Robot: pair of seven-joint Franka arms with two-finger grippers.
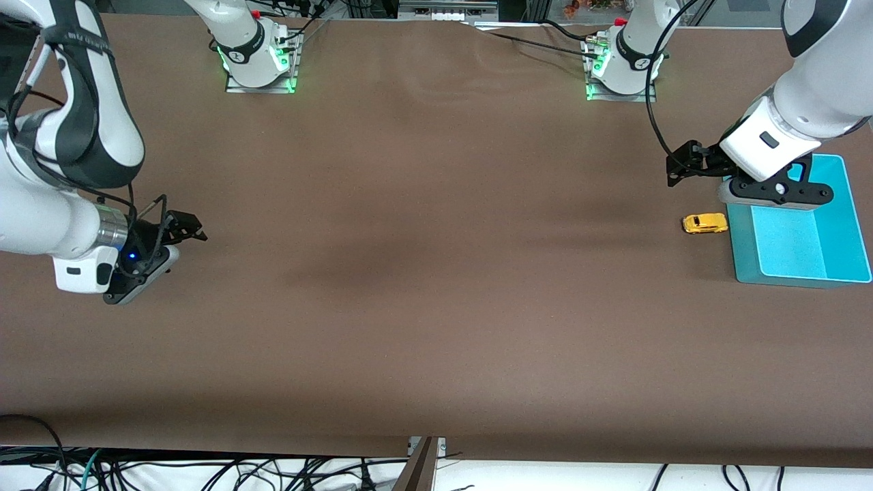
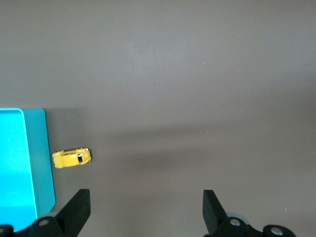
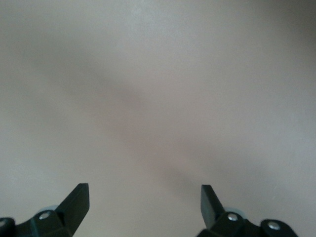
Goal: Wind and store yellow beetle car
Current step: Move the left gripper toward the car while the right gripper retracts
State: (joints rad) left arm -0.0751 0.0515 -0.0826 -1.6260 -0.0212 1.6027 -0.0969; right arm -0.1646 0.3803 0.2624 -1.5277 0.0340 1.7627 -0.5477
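Presently the yellow beetle car (image 1: 705,223) (image 2: 71,158) rests on its wheels on the brown table covering (image 1: 423,273), at the left arm's end of the table, lying side-on to the front camera. It sits just beside the outer wall of a turquoise bin (image 1: 743,262) (image 2: 39,163), on the side of the bin that faces the table's middle; whether car and bin touch cannot be told, though the left wrist view suggests a thin gap. The bin's interior shows only its own pale blue floor.

The covering is a single brown sheet with faint creases and soft shadows. 2 robot bases (image 1: 259,58) (image 1: 620,65) with green lights stand along its edge farthest from the front camera. Loose cables (image 1: 204,470) lie over a white surface below the table edge nearest that camera.

The left gripper (image 1: 767,194) (image 2: 145,210) hangs in the air over the bin's corner farthest from the front camera, close to the car. Its 2 fingers are spread wide with nothing between them, and the car lies on the table ahead of one fingertip (image 2: 79,202) in the left wrist view.

The right gripper (image 1: 136,276) (image 3: 144,205) moves over bare covering at the right arm's end of the table, well apart from the car, fingers likewise spread and holding nothing.
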